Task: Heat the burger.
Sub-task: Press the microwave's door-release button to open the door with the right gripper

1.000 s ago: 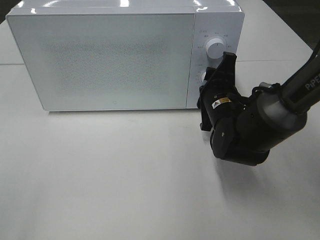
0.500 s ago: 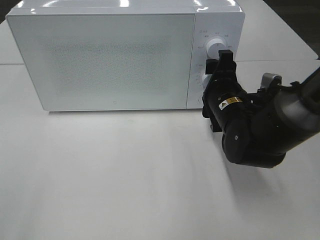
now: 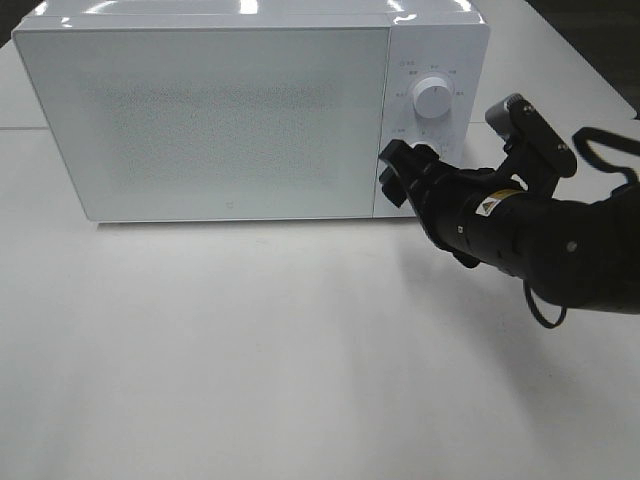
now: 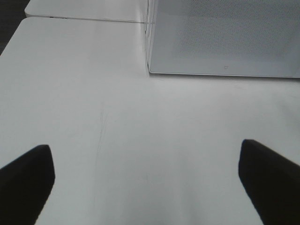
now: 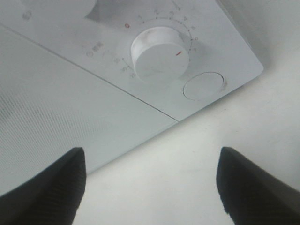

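The burger is out of view; the white microwave (image 3: 220, 110) has its door shut. My right gripper (image 3: 397, 174) is open and empty, its fingertips close in front of the lower control panel, by the door's right edge. The right wrist view shows both fingers (image 5: 42, 183) spread wide below the lower timer knob (image 5: 159, 55) and a round button (image 5: 202, 85), touching neither. My left gripper (image 4: 147, 187) is open and empty above bare table, with the microwave's front (image 4: 225, 37) ahead of it. It does not show in the exterior high view.
The upper knob (image 3: 432, 97) sits above my right gripper. The white table (image 3: 250, 350) stretches in front of the microwave. A seam between table tops (image 4: 84, 19) runs beside the microwave's left end.
My right gripper has rolled from upright to sideways and dropped lower-left along the control panel. Its arm has swung out to the right and lies lower. The microwave has not moved.
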Controlling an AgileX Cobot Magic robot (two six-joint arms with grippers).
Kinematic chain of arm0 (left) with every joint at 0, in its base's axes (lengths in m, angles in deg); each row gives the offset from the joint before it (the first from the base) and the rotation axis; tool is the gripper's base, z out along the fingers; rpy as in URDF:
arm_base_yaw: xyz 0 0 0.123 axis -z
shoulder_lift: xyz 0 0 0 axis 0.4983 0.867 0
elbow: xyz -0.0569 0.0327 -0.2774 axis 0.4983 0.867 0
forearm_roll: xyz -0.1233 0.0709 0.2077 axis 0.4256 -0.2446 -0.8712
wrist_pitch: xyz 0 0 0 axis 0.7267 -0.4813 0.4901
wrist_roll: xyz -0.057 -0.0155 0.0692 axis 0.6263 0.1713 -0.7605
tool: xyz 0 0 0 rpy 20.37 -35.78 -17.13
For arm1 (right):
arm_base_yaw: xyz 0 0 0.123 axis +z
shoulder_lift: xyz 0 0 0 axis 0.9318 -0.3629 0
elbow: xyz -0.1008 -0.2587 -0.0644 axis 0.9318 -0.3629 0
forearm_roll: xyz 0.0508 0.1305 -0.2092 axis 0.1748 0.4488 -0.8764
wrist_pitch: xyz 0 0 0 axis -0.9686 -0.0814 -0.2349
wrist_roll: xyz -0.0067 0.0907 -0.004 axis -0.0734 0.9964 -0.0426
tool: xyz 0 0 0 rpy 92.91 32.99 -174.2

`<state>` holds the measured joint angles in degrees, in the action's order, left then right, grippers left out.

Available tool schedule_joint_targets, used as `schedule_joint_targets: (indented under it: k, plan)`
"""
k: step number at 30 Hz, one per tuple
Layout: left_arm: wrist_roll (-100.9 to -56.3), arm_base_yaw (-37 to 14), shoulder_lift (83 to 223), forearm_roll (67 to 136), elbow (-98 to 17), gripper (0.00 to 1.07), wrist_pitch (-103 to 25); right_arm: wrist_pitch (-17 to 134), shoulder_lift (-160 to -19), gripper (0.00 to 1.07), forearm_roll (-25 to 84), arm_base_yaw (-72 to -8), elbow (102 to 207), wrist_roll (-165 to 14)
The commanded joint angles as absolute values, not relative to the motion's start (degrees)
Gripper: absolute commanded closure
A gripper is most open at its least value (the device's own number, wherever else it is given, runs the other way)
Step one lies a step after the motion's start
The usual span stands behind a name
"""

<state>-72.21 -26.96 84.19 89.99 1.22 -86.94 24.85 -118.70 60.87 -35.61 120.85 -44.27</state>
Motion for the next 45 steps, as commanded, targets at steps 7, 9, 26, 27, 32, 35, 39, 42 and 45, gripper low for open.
schedule_joint_targets:
  k: [7,9,26,27,32,35,39,42,45]
  plan:
    - [-72.16,-26.73,82.99,89.99,1.28,0.06,-86.54,44.90,-111.89,0.33,60.41,-40.82,120.91,-73.84]
    - [-72.16,-26.73,82.99,89.99,1.28,0.06,-86.54,51.83,-110.34,0.33,60.41,-42.94,120.91,-80.94]
    - [-72.16,-26.73,82.99,89.99,1.28,0.06,-86.54,83.46,-95.67,0.33,49.41,-46.44,122.28,-82.49]
    - [-72.16,-26.73,82.99,89.99,1.28,0.06,-86.54,83.46,-95.67,0.33,49.41,-46.44,122.28,-82.49]
    - [-72.16,-26.73,82.99,89.99,1.28,0.06,-86.54,92.74,-91.03,0.33,40.47,-46.44,124.63,-75.33]
    - [-72.16,-26.73,82.99,89.99,1.28,0.06,-86.54,97.78,-87.71,0.33,34.34,-46.44,125.55,-71.20]
    - [-72.16,-26.73,82.99,89.99,1.28,0.06,-86.54,103.46,-79.92,0.33,28.78,-46.44,125.72,-68.34]
    - [-72.16,-26.73,82.99,89.99,1.28,0.06,-86.54,105.00,-73.56,0.31,28.09,-46.44,125.72,-68.34]
    - [-72.16,-26.73,82.99,89.99,1.28,0.06,-86.54,105.92,-66.74,0.27,26.95,-46.44,125.72,-68.34]
